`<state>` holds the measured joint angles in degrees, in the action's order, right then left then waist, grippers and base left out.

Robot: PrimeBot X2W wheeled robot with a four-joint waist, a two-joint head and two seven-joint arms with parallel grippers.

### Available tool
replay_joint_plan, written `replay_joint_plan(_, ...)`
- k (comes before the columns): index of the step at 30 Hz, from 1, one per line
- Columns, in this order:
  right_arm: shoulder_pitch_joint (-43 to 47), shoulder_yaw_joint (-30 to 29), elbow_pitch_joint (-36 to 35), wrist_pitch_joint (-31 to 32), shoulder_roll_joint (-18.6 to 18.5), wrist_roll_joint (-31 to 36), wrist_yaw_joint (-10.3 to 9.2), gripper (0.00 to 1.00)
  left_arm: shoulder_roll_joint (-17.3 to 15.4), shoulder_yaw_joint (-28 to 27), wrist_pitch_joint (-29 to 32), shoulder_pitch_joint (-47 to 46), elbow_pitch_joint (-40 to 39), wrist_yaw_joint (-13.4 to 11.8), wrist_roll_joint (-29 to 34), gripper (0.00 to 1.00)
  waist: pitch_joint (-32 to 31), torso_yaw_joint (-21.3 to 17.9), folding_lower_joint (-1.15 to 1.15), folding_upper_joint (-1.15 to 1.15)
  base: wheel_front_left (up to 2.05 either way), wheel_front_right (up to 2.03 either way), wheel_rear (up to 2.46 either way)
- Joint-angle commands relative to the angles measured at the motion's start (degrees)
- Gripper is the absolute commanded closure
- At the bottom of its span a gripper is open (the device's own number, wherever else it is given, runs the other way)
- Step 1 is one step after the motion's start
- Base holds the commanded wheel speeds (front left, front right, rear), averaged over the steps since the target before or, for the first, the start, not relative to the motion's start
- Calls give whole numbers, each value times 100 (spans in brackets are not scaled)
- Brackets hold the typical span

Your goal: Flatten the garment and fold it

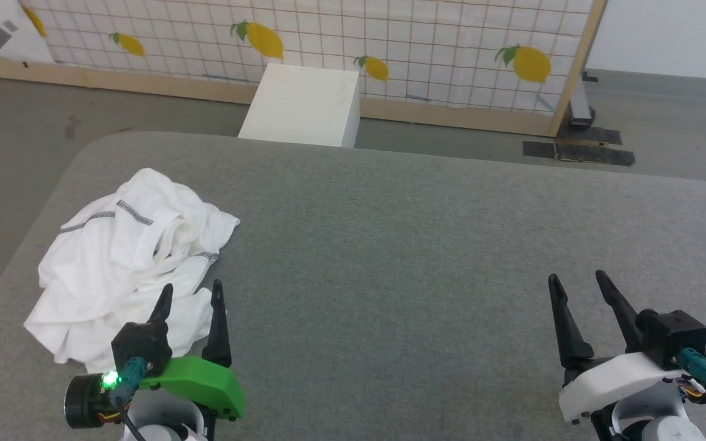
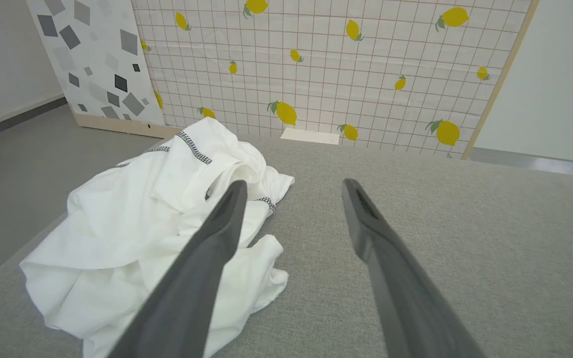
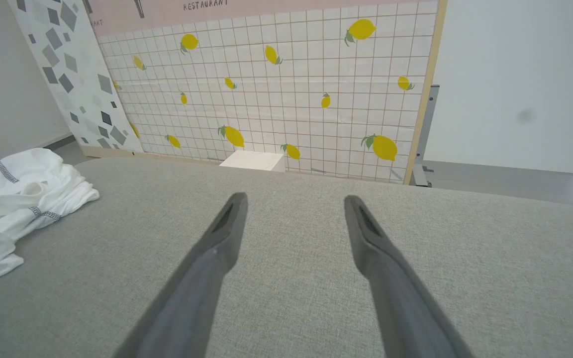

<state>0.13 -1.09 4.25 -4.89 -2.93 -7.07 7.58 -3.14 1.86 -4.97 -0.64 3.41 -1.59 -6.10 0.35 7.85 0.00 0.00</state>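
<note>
Spread wide with nothing held at the left gripper (image 1: 192, 285), above the near right edge of the crumpled white thin-fabric T-shirt with dark zigzag seams (image 1: 120, 257). Equally wide and empty at the right gripper (image 1: 576, 277), well to the right. Heaped near left on the grey fabric-covered table (image 1: 420, 233), rigid white box (image 1: 304, 104) beyond its far edge.

Left jaws and right jaws wide, empty.
</note>
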Motion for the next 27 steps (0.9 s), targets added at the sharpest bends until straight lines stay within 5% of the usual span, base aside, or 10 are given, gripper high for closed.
replay_joint_plan(1,77,-3,38,-65,2,-53,-3,0,10,7,-63,32,35,-34,-74,0,24,100,0,0,0,0,0)
replay_joint_plan(27,83,14,326,-372,3,-176,-5,0,15,78,-368,14,180,-199,-392,0,143,896,0,0,0,0,0)
